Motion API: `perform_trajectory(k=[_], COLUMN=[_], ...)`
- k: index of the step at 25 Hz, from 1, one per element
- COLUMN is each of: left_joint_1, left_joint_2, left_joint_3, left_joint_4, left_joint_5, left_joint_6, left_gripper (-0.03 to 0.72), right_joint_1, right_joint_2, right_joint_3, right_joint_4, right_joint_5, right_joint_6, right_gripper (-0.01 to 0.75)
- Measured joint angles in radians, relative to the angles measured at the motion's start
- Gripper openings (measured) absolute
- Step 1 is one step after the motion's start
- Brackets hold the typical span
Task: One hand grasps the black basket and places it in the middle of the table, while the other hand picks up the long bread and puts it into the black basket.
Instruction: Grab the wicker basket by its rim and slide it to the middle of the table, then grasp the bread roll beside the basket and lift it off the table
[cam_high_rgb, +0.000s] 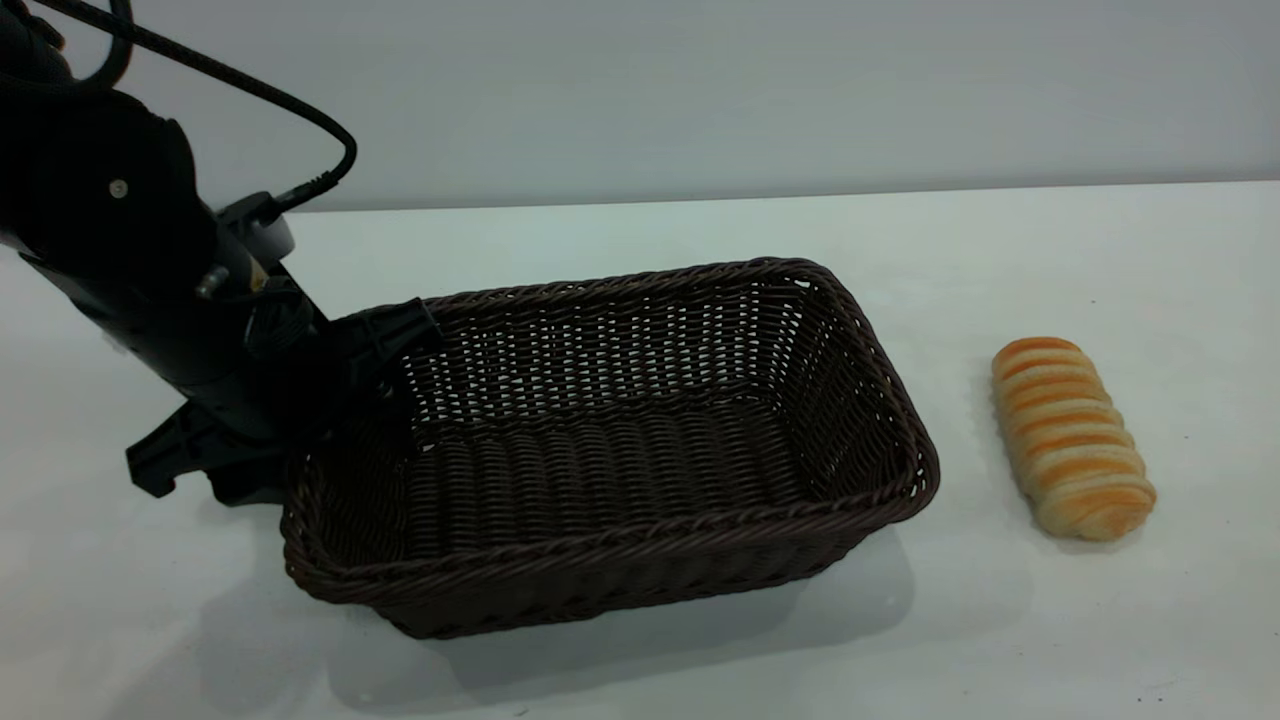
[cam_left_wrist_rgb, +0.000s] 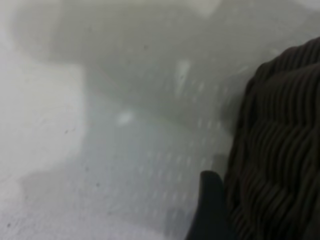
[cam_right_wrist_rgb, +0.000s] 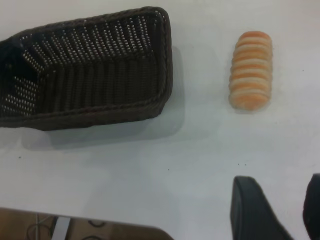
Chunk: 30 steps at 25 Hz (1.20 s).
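The black basket (cam_high_rgb: 640, 450) rests on the white table (cam_high_rgb: 640, 650), a little left of centre, its long side towards the camera. My left gripper (cam_high_rgb: 335, 400) is clamped over the braided rim of its left end wall. In the left wrist view one dark finger (cam_left_wrist_rgb: 210, 207) presses on the outside of the weave (cam_left_wrist_rgb: 280, 150), and the other finger is hidden behind the wall. The long bread (cam_high_rgb: 1070, 437) lies on the table to the right of the basket, apart from it. My right gripper (cam_right_wrist_rgb: 277, 200) hovers open over bare table, short of the long bread (cam_right_wrist_rgb: 251, 70).
A grey wall runs behind the table's far edge (cam_high_rgb: 800, 195). A black cable (cam_high_rgb: 250, 85) loops above the left arm. The right wrist view shows the table's edge with brown floor and cables (cam_right_wrist_rgb: 75, 227) beyond it.
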Motion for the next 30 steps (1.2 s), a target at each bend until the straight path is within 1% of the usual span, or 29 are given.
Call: perform_trajectory(k=[9, 20, 25, 27, 29, 30], left_joint_1=[0.000, 0.000, 0.000, 0.000, 0.000, 0.000], left_joint_2=[-0.058, -0.176, -0.245, -0.293, -0.365, -0.400], left_joint_3=[0.000, 0.000, 0.000, 0.000, 0.000, 0.000], left_joint_4=[-0.001, 0.000, 0.000, 0.000, 0.000, 0.000], left_joint_5=[0.032, 0.083, 0.086, 0.079, 0.054, 0.034], left_joint_6=[-0.071, -0.074, -0.074, -0.075, -0.075, -0.075], left_gripper=[0.596, 0.594, 0.594, 0.594, 0.594, 0.594], right_joint_1=[0.000, 0.000, 0.000, 0.000, 0.000, 0.000], right_joint_2=[0.000, 0.000, 0.000, 0.003, 0.026, 0.047], right_joint_3=[0.000, 0.000, 0.000, 0.000, 0.001, 0.009], right_joint_4=[0.000, 0.011, 0.032, 0.058, 0.081, 0.104], right_joint_5=[0.001, 0.002, -0.005, -0.019, -0.040, -0.072], right_joint_6=[-0.001, -0.001, -0.006, -0.034, -0.077, -0.100], right_gripper=[0.243, 0.243, 0.243, 0.243, 0.243, 0.243])
